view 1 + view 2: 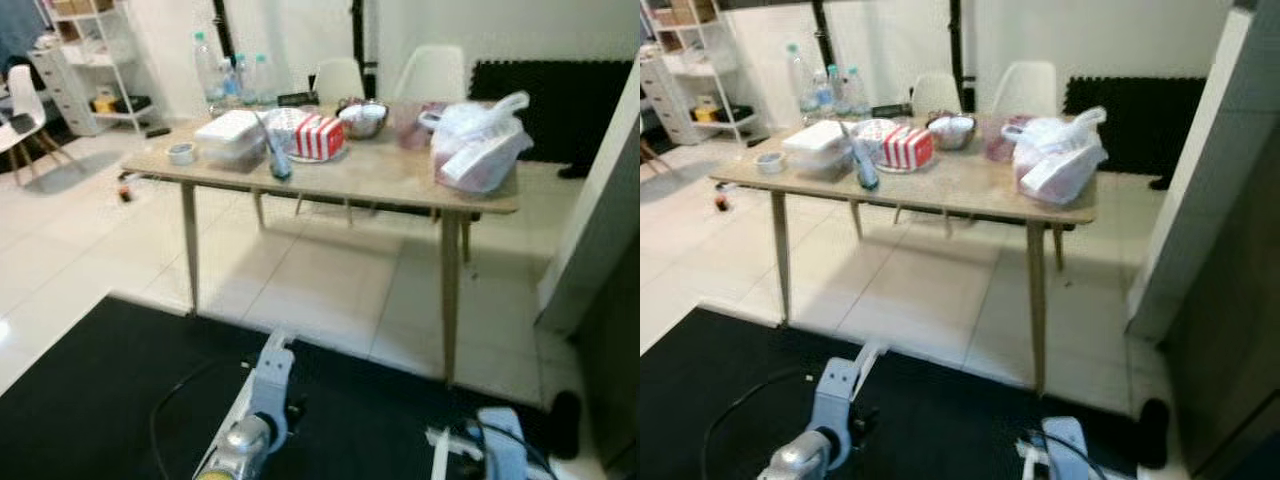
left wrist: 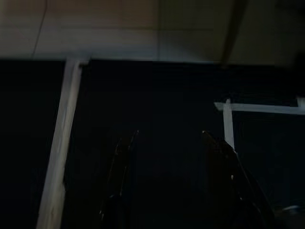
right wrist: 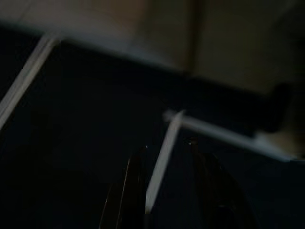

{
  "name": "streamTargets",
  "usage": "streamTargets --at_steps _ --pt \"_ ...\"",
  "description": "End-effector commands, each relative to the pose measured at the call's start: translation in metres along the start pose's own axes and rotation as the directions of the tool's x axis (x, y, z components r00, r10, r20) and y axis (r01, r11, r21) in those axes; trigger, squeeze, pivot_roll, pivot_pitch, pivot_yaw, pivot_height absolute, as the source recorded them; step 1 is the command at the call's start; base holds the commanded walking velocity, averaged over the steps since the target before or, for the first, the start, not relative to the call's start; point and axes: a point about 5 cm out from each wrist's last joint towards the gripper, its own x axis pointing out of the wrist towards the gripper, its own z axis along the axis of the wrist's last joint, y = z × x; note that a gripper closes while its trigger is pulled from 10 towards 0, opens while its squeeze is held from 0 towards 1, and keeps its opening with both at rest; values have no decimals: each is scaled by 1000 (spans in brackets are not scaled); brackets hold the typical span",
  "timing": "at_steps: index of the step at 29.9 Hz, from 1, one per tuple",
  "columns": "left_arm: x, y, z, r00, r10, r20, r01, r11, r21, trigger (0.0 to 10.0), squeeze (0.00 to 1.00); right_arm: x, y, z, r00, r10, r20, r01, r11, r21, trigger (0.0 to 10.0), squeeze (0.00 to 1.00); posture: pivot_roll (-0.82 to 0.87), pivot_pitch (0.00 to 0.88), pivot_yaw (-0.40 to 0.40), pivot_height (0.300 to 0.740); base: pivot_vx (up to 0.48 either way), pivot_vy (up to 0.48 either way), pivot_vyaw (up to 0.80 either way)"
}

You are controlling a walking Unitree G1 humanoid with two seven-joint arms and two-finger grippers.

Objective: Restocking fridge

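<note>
Left wrist view has the left gripper point(image 2: 167, 143) hanging low over the black mat point(image 1: 90, 400), jaws spread, holding nothing; right gripper point(image 3: 164, 148) likewise, jaws parted. Farther off, the groceries wait on the worktop point(image 1: 380, 175); the white bag point(image 1: 480, 145) at its right near corner could get knocked off on approach.

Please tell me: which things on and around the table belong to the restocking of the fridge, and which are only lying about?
For the job, judging by looks:
- white plastic bag with goods
- water bottles
- white lidded container
- red-and-white striped box
- bowl

Only lying about:
- tape roll
- white chairs behind the table
- white shelf unit
- black mat
</note>
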Motion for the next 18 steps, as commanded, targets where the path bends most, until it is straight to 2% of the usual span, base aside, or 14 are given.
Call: streamTargets --at_steps 1,18 --pt "-5 8 -11 999 23 -37 -24 1000 -7 10000 0 1 14 -1 999 35 -3 -35 999 -3 10000 0 -79 0 101 726 296 0 0" --pt "-5 8 -11 999 21 -41 -21 1000 0 10000 0 2 19 2 999 32 15 -32 999 22 10000 0 -76 0 116 726 298 0 0"
